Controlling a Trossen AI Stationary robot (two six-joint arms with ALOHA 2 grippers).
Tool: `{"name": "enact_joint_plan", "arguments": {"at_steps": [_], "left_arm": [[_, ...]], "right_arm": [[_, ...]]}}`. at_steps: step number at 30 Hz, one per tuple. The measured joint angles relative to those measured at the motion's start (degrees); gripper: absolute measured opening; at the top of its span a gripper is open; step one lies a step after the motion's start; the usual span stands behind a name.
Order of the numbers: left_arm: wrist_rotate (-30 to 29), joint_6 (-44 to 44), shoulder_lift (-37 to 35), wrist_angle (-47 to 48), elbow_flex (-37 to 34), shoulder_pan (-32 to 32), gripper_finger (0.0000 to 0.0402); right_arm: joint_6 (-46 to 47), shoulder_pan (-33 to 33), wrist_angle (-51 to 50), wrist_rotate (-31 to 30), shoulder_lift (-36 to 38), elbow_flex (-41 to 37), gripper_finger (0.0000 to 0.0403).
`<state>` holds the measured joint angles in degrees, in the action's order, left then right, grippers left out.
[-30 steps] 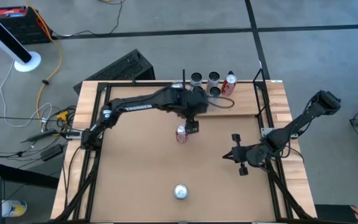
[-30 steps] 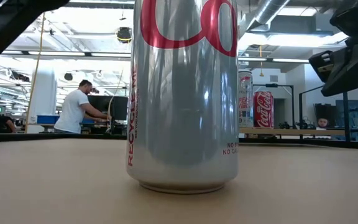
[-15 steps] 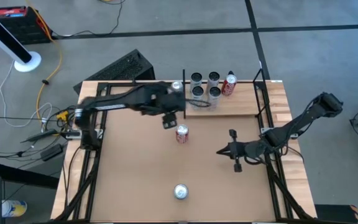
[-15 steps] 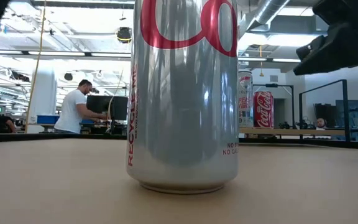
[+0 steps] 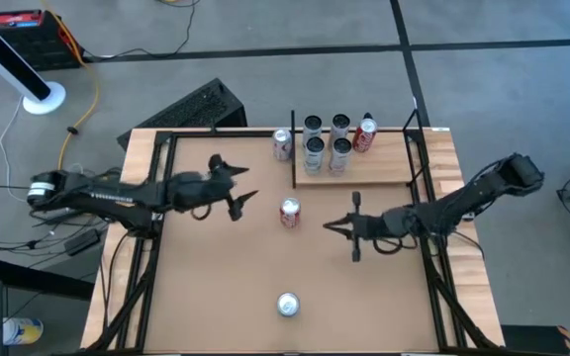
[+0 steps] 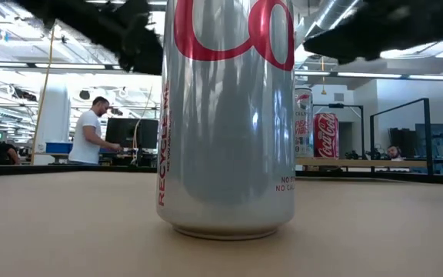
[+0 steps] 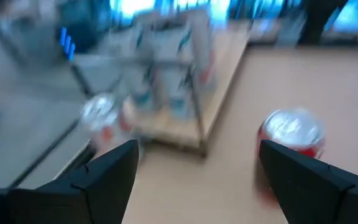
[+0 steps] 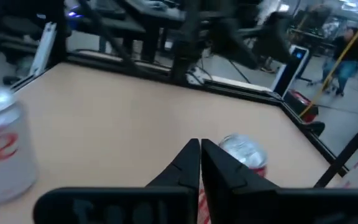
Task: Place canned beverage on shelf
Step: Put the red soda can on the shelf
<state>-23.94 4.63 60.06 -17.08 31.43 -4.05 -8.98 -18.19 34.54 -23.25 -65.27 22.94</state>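
Facing camera-side can, person behind.

Even, bright overhead light — ceiling strip lights glare in the low view, shadows stay soft. The left wrist view is motion-smeared; the near silver can looms in the low view, sheen-streaked.

"RECYCLE ME" on silver can, "Coca-Cola" on red can

nearest can: glossy silver metal, smooth and mirror-bright, with red print. tabletop: matt tan board, smooth. shelf: pale bare wood plank, with thin black metal posts. my fingers: matt black plastic, by the look of them.
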Motion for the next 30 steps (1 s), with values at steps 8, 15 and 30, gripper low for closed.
{"name": "enact_joint_plan", "arguments": {"at_steps": [8, 15, 30], "left_arm": [[11.2, 6.3, 0.7, -47.0, -22.7, -4.2, 0.032], [12.3, 10.8, 1.9, -46.4, -21.6, -7.3, 0.032], [21.0, 9.1, 2.2, -38.9, -20.3, -9.5, 0.032]], "right_arm": [[3.2, 16.9, -13.2, 16.0, -4.5, 11.2, 0.0103], [1.4, 25.1, -22.6, 23.2, -7.9, 21.6, 0.021], [3.7, 17.1, -22.2, 18.4, -19.5, 27.7, 0.0327]]}}
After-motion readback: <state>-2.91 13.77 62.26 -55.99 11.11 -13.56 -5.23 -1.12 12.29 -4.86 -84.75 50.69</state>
